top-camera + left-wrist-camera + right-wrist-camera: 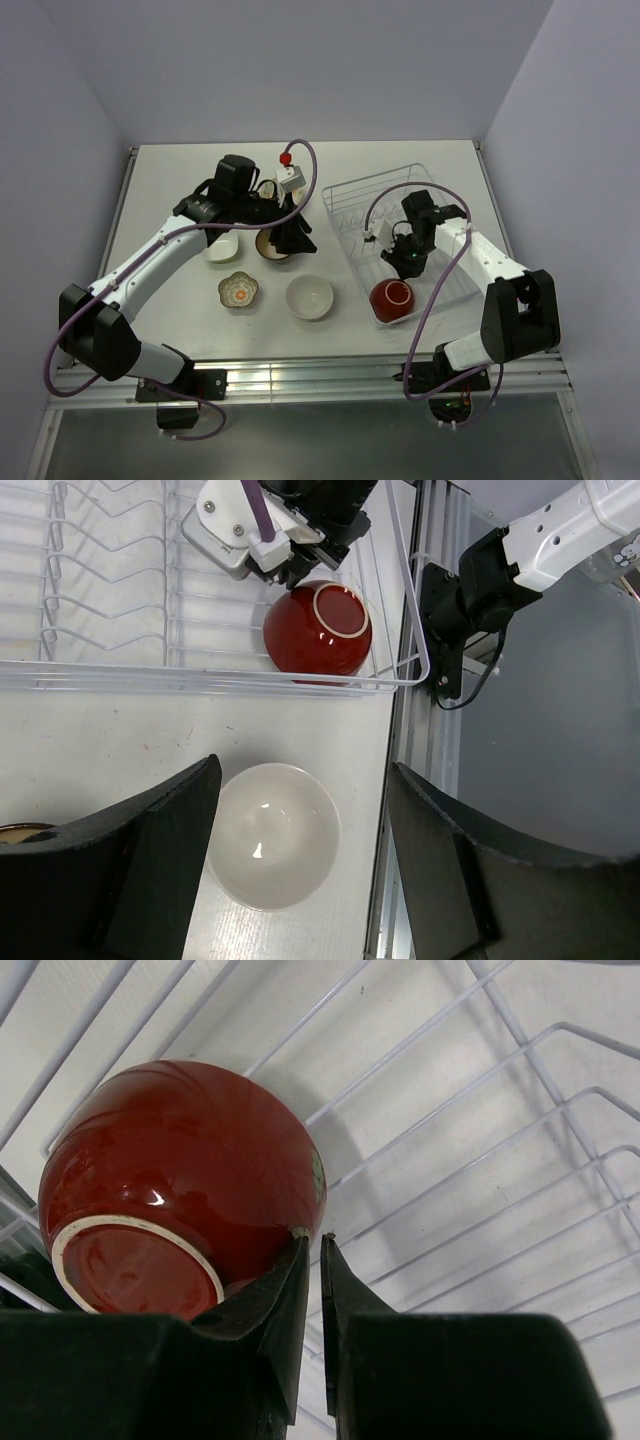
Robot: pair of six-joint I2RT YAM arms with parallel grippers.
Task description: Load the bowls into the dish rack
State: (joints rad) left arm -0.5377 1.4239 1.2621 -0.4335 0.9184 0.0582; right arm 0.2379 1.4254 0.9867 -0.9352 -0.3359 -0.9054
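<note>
The white wire dish rack (436,214) stands on the right side of the table. A red bowl (392,297) lies on its side in the rack's near end, foot ring showing (180,1190). My right gripper (313,1240) is nearly shut with the red bowl's rim between its fingertips, and its left finger rests against the red bowl's outside near the rim. My left gripper (292,236) is open above a cream bowl (272,246). In the left wrist view a plain white-inside bowl (272,835) stands upright on the table between the spread fingers (170,840), untouched.
A white squarish bowl (221,248) and a flower-shaped patterned bowl (240,290) sit left of the white-inside bowl (309,297). A dark bowl (268,188) is partly hidden behind the left arm. The table's near edge and rail (420,730) run close by the rack (100,670).
</note>
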